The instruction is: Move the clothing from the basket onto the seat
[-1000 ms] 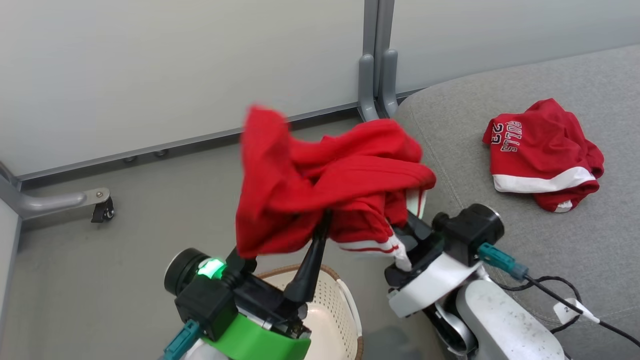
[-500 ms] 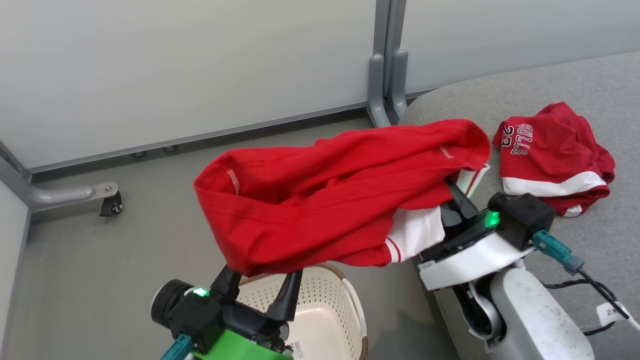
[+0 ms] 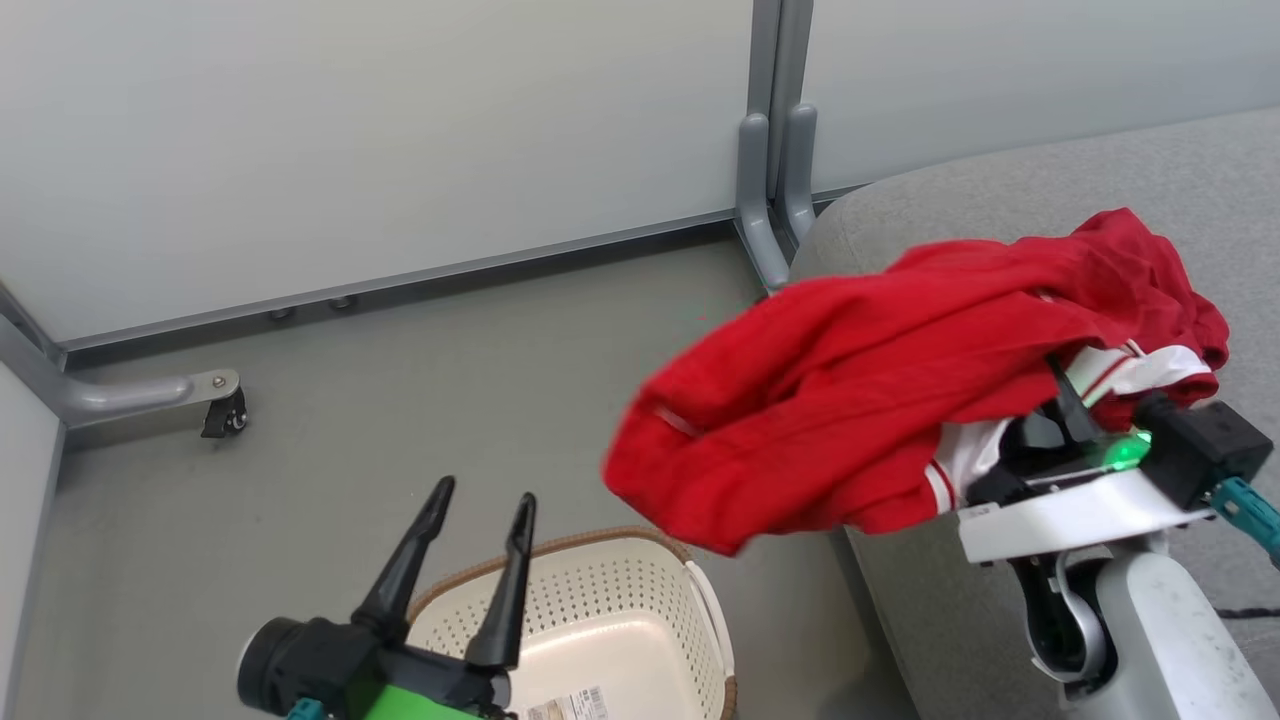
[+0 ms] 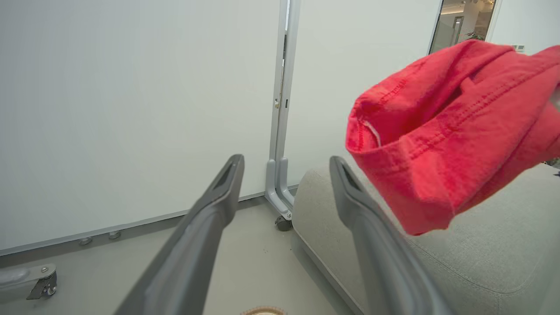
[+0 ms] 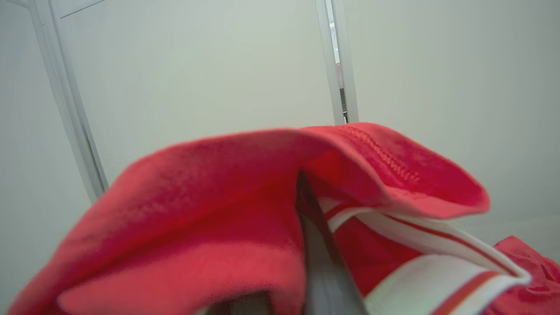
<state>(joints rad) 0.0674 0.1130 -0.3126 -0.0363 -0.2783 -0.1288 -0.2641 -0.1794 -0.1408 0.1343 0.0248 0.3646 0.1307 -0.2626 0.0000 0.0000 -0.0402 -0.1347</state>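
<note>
My right gripper (image 3: pixel 1062 392) is shut on a bright red piece of clothing (image 3: pixel 860 400) with white stripe trim. It hangs in the air across the left edge of the light grey seat (image 3: pixel 950 200). In the right wrist view the red cloth (image 5: pixel 210 227) drapes over one dark finger (image 5: pixel 317 258). Behind it a second red garment (image 3: pixel 1190 300) lies on the seat, mostly hidden. My left gripper (image 3: pixel 482 495) stands open and holds nothing, just above the cream perforated basket (image 3: pixel 640 600). In the left wrist view its fingers (image 4: pixel 218 205) are spread, with the clothing (image 4: pixel 455 131) off to their right.
Pale partition panels close off the back, with a grey post foot (image 3: pixel 770 200) beside the seat's corner. A grey leg with a caster (image 3: pixel 215 405) reaches over the floor at the left. Bare grey floor (image 3: pixel 450 380) lies between basket and wall.
My left gripper has let go of the clothing and dropped back toward the basket. My right gripper has carried the garment to the right, over the seat.
</note>
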